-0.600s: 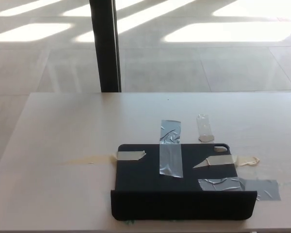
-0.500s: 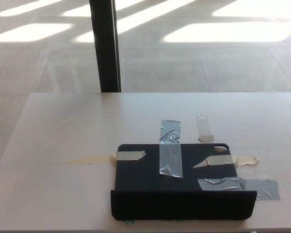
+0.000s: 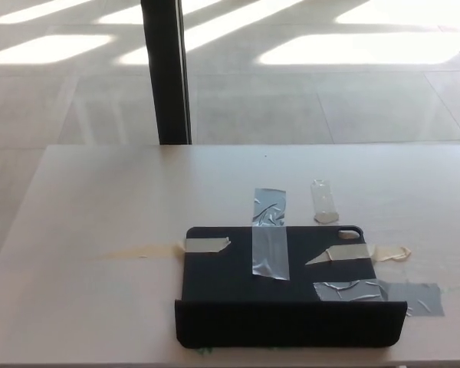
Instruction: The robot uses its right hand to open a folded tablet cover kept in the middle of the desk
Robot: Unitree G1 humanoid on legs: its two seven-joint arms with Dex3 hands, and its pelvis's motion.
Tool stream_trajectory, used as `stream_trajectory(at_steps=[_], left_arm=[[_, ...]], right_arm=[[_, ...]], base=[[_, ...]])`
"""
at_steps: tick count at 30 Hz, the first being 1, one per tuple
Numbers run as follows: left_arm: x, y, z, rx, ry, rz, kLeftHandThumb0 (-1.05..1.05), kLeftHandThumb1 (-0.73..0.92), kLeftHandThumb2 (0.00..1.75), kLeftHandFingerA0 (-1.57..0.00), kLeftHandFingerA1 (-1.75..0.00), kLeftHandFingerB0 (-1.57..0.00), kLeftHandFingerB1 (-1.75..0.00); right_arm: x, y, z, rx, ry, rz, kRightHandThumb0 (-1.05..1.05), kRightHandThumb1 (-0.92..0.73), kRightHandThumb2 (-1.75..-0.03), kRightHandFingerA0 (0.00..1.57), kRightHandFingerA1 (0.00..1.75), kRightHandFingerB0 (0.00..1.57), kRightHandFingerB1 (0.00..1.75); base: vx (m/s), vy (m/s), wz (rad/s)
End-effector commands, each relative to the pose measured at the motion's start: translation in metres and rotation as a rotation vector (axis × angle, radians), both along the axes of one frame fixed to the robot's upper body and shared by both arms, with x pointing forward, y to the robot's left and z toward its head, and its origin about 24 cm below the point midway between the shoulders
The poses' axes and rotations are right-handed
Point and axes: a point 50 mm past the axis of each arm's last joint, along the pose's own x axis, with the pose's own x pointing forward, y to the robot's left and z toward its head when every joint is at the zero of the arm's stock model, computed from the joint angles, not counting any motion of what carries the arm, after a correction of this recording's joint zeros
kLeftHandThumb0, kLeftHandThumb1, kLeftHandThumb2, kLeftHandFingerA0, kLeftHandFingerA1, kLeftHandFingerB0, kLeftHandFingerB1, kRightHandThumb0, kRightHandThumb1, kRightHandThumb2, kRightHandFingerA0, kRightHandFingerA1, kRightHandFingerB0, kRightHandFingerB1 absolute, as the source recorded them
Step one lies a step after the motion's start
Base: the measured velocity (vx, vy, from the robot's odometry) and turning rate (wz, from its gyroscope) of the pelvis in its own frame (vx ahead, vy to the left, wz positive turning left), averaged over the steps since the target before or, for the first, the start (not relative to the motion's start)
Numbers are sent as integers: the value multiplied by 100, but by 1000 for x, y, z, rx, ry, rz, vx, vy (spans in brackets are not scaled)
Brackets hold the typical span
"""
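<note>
A black tablet cover (image 3: pixel 238 272) lies on the pale desk (image 3: pixel 100 207), near its front edge and a little right of centre. Strips of grey tape (image 3: pixel 269 241) and beige tape (image 3: pixel 205 245) hold it down. Along the cover's near edge a flap (image 3: pixel 290 323) stands up as a dark band. A round camera cut-out shows at the cover's far right corner (image 3: pixel 350 232). Neither of my hands appears in the head view.
A clear tape piece (image 3: pixel 323 202) sticks to the desk just behind the cover. More grey tape (image 3: pixel 414 297) lies at the cover's right side. A black post (image 3: pixel 166 73) rises behind the desk's far edge, with sunlit tiled floor beyond.
</note>
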Motion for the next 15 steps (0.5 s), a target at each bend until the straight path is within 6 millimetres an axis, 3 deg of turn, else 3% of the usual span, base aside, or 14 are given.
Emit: stream_trajectory(at_steps=[1, 2, 3, 4, 5, 7, 8, 9, 10, 13, 14, 15], left_arm=[[-6, 17, 12, -32, -77, 117, -50, 30, 79, -82, -81, -69, -74], [-6, 17, 12, -33, -79, 120, -49, 29, 78, -82, -82, -70, -75], [-5, 17, 13, -31, -76, 120, -50, 29, 78, -84, -82, -70, -75], [-5, 17, 13, -28, -70, 117, -50, 29, 79, -85, -83, -69, -75], [-4, 17, 13, -29, -76, 114, -51, 29, 78, -84, -82, -70, -75], [-4, 17, 13, -27, -75, 112, -52, 29, 78, -84, -82, -70, -75], [-4, 17, 13, -24, -69, 110, -52, 30, 79, -83, -81, -68, -74], [-5, 17, 13, -24, -67, 108, -48, 45, 53, -90, -76, -73, -68], [-4, 17, 13, -28, -71, 110, -50, 30, 79, -84, -82, -67, -74], [-4, 17, 13, -28, -73, 111, -51, 30, 79, -83, -82, -67, -73], [-4, 17, 13, -25, -74, 114, -47, 44, 54, -90, -78, -72, -69], [-4, 17, 13, -29, -75, 121, -51, 29, 79, -84, -82, -68, -74]], right_arm=[[51, 45, 116, -257, -239, 366, -67, -53, -57, 70, 64, 46, 37], [56, 55, 123, -285, -251, 401, -66, -51, -57, 43, 54, 43, 34], [59, 60, 126, -313, -246, 426, -68, -43, -81, 34, 55, 27, 44], [67, 76, 136, -410, -203, 494, -66, -57, -58, 41, 45, 31, 31], [77, 96, 145, -567, -173, 560, -65, -48, -82, 25, 52, 14, 42], [82, 107, 147, -615, -166, 594, -65, -46, -82, 31, 56, 13, 41], [91, 125, 148, -667, -176, 654, -62, -45, -77, 25, 52, 15, 41], [97, 136, 146, -666, -206, 721, -58, -45, -75, 21, 50, 13, 40], [101, 142, 143, -662, -209, 752, -54, -54, -57, 25, 41, 21, 29], [110, 162, 131, -777, -116, 831, -61, -56, -58, 22, 36, 23, 28], [112, 171, 129, -812, -97, 875, -63, -55, -57, 18, 37, 23, 28], [114, 181, 127, -914, -62, 909, -63, -56, -57, 16, 39, 22, 28]], base=[[0, 0, 0], [0, 0, 0], [0, 0, 0], [0, 0, 0], [0, 0, 0], [0, 0, 0], [0, 0, 0], [0, 0, 0], [0, 0, 0], [0, 0, 0], [0, 0, 0], [0, 0, 0]])
